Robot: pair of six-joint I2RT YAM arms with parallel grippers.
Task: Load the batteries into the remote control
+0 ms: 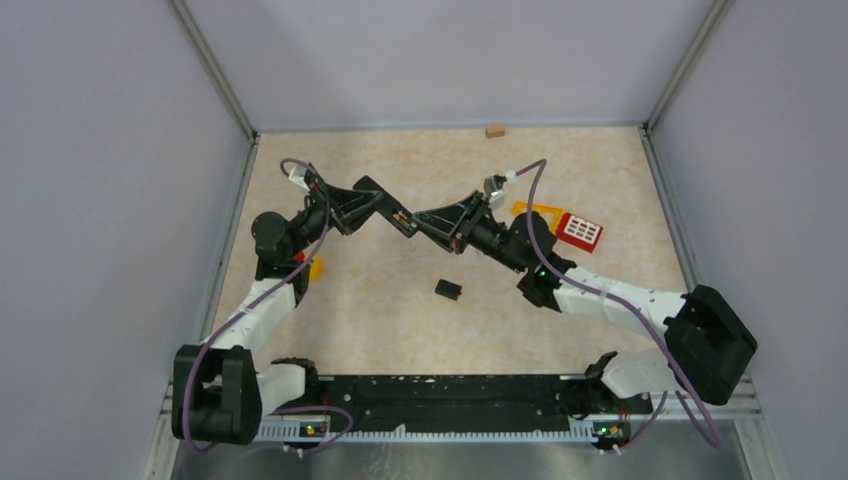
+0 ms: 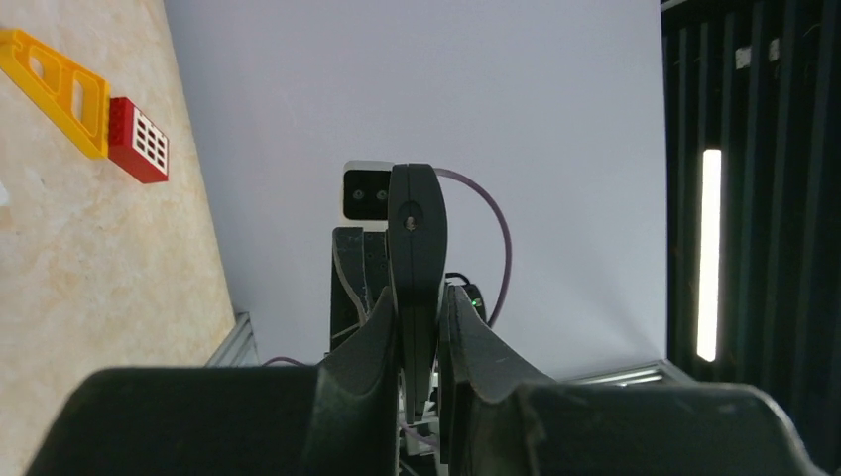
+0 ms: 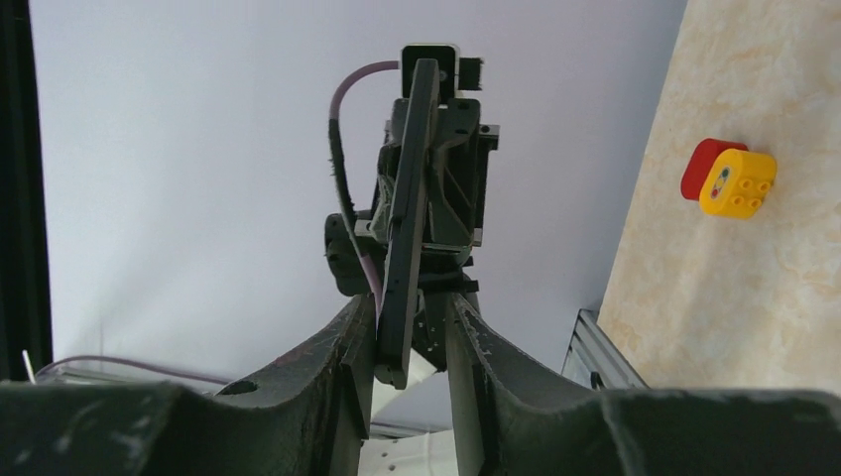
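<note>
A thin black remote [image 1: 398,218] is held in the air above the middle of the table, between my two grippers. My left gripper [image 1: 380,205] is shut on one end of it. In the left wrist view the remote [image 2: 417,228] is edge-on, pinched tight in that gripper [image 2: 417,297]. My right gripper [image 1: 424,222] is at the other end. In the right wrist view the remote [image 3: 412,178] lies against one finger of this gripper [image 3: 412,302], with a gap to the other finger. Batteries show in the remote's open compartment in the top external view.
A small flat black piece [image 1: 448,289] lies on the table below the grippers. A yellow plate with a red grid brick [image 1: 580,231] sits at the right, also in the left wrist view [image 2: 139,139]. A yellow and red brick [image 3: 738,181] lies by the left arm. A small wooden block [image 1: 494,130] is at the back wall.
</note>
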